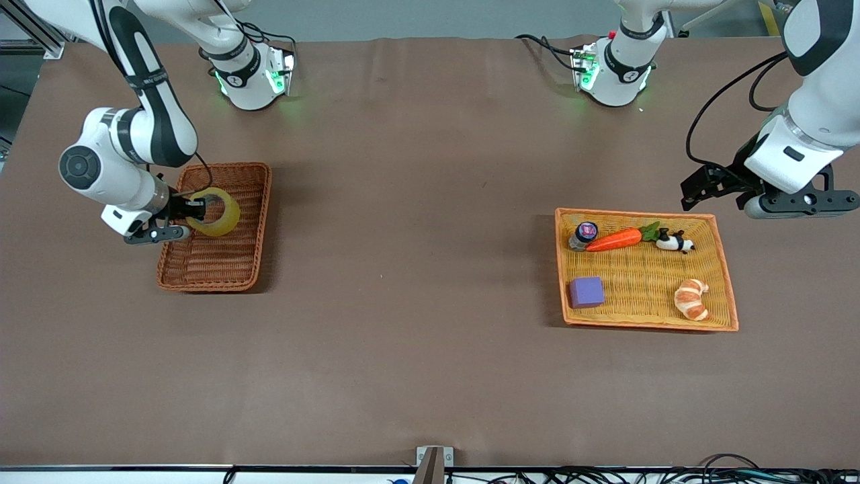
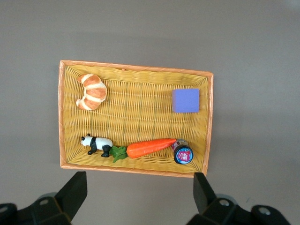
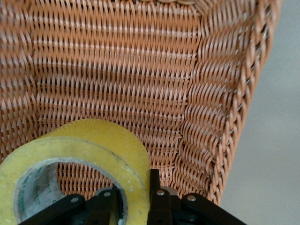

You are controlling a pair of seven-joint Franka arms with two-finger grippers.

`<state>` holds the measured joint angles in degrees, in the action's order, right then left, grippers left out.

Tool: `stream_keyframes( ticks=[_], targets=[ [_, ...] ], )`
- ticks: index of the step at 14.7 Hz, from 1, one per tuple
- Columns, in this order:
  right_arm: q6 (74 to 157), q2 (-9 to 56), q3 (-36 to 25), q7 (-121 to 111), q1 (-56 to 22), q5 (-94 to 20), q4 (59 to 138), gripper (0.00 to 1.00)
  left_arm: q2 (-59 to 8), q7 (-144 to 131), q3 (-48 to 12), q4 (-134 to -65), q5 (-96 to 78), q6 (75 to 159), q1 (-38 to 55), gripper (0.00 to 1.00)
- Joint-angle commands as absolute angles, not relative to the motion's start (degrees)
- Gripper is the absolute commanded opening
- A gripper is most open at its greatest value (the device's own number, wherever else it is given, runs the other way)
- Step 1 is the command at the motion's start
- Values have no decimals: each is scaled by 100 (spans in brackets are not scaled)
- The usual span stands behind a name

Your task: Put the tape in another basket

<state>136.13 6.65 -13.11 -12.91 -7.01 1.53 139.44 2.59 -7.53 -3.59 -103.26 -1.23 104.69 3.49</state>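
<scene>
1. I see the big brown table [image 1: 416, 269] under everything.
2. The yellow tray [image 1: 719, 245] sits at the left arm's end of the table, well apart from the basket.
3. The dark brown basket [image 1: 215, 269] sits at the right arm's end of the table. I use it as my landmark.
4. My right gripper [image 1: 190, 214] hangs over the basket, near the basket's wall. Its fingers pinch the wall of the tape ring, one inside the hole and one outside.
5. My left gripper [image 1: 715, 191] waits in the air well apart from the basket, over the table just beside the yellow tray. Its two fingers are spread wide.
6. The tape [image 1: 216, 212] is a yellowish ring. It is held up over the basket, lying roughly flat.
7. In the tray, far from the basket, lie a carrot [image 1: 615, 239], a croissant [image 1: 692, 299], a purple block [image 1: 586, 292], a toy panda [image 1: 674, 241] and a small round jar [image 1: 583, 235]. The jar touches the carrot's tip.
</scene>
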Motion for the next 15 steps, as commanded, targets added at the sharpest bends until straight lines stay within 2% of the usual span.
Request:
stream_keyframes(
  ticks=[1, 2, 3, 4, 5, 8, 15],
  targets=[
    [13798, 746, -1301, -1318, -712, 97, 14054, 27, 273, -826, -378, -10187, 0, 10362, 369, 100],
    [13851, 834, -1292, -1318, -712, 97, 14054, 38, 272, -826, -378, -10169, 0, 10362, 378, 100],
    [13852, 852, -1275, -1310, -721, 97, 14045, 58, 272, -826, -378, -10160, 0, 10362, 369, 100],
    [13843, 844, -1266, -1283, -721, 97, 14019, 82, 272, -826, -378, -10160, 0, 10362, 369, 100],
    [13817, 826, -1266, -1283, -721, 97, 13984, 100, 272, -826, -378, -10160, 0, 10362, 369, 100],
    [13493, 739, -1257, -1239, -712, 97, 13468, 100, 272, -826, -378, -10151, 0, 10354, 369, 100],
    [11096, 721, -1301, -1222, -580, 105, 10700, 100, 237, -817, -396, -10055, 0, 10283, 378, 100]
  ],
)
